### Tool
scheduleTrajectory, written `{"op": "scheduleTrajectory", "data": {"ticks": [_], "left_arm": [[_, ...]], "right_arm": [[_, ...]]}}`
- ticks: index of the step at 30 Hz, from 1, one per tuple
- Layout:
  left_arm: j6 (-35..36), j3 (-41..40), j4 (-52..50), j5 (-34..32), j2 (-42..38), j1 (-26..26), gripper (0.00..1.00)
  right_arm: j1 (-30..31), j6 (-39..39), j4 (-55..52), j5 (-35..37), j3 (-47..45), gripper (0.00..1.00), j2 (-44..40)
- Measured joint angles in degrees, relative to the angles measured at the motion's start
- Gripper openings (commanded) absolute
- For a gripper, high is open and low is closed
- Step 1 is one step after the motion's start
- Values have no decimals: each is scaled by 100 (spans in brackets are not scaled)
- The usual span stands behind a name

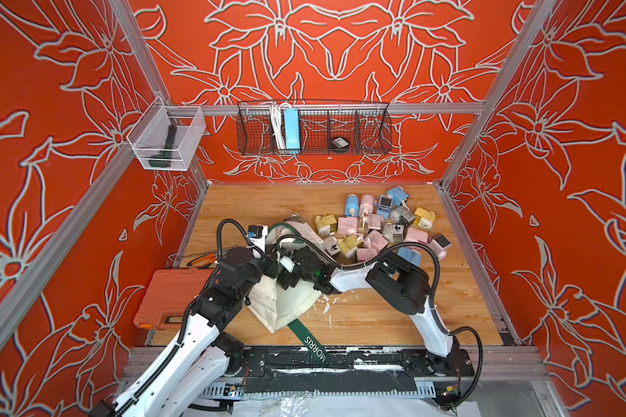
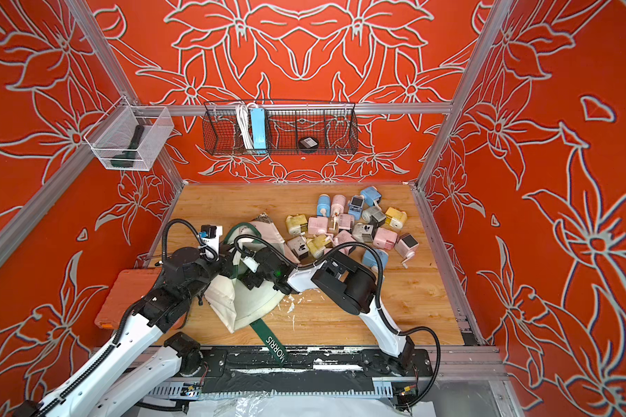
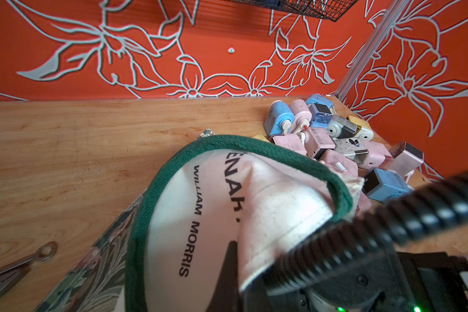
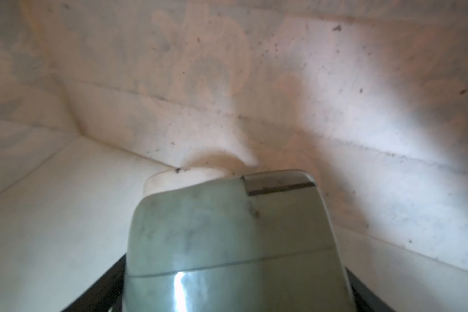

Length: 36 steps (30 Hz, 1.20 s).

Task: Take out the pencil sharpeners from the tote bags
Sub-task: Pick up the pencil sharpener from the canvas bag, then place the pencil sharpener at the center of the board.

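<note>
The cream tote bag [image 1: 293, 305] [image 2: 255, 301] lies on its side mid-table, its green handle [image 3: 254, 147] arching over the mouth. My left gripper [image 3: 231, 272] is shut on a fold of the bag's rim, holding the mouth up. My right gripper [image 4: 238, 281] is deep inside the bag, its dark fingers [image 4: 118, 272] against both sides of a grey-green pencil sharpener [image 4: 227, 237]. In both top views the jaws of both grippers are hidden by the wrists and cloth. Several pastel pencil sharpeners [image 1: 376, 227] [image 2: 351, 227] [image 3: 335, 140] lie heaped on the table right of the bag.
An orange plastic case [image 1: 174, 299] sits at the left table edge, with pliers [image 1: 203, 260] just behind it. A black wire basket [image 1: 313, 128] holding a blue power strip [image 1: 291, 128] hangs on the back wall. A white mesh bin [image 1: 167, 140] hangs at the left.
</note>
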Motion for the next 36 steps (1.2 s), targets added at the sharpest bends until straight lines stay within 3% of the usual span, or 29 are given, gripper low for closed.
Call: {"op": "scheduleTrajectory", "data": {"ticks": [6, 20, 27, 36], "left_arm": [[0, 0, -2, 15, -2, -2, 0], [-2, 0, -7, -90, 20, -2, 0], [-2, 0, -2, -96, 37, -2, 0], [-2, 0, -4, -98, 37, -2, 0]], "right_arm": [[4, 76, -160, -422, -887, 57, -804], [15, 778, -1550, -914, -2243, 54, -3491], [-72, 1038, -2702, -415, -2743, 50, -5139], [-848, 1655, -3536, 431, -3713, 50, -6081]]}}
